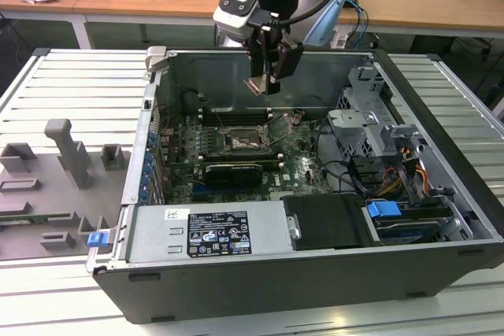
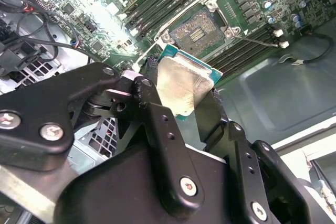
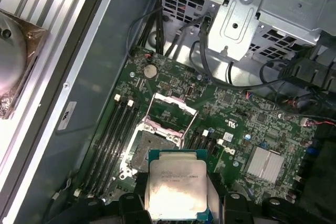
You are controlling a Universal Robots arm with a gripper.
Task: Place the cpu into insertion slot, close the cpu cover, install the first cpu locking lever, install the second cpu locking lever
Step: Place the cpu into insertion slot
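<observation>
Above the open computer case [image 1: 236,273], which lies on its side on the slatted table [image 1: 63,92], the arm reaches straight down from overhead with the hand [image 1: 264,84] pointing into the case. The hand is clenched on the cpu [image 2: 181,85]. In both wrist views its two black fingers [image 2: 152,95] press on opposite edges of the chip, and the pale metal face is turned up toward the cameras.

The cpu hangs in the air, clear of the board and not yet seated. The insertion slot [image 3: 152,148] sits open below it with its dark contact field bare. In the first wrist view the chip lines up close to the slot's near edge, though how exactly it sits over the slot cannot be told. The cpu cover [image 3: 176,104] stands swung up on the far side of the slot, leaving the way in free.

The chip is probably light, thin and stiff. Its smooth metal top looks likely to slip under a loose grip. Its underside and the slot's fine contacts are likely delicate, so the edges, where the fingers already sit, look like the safe place to hold it.
</observation>
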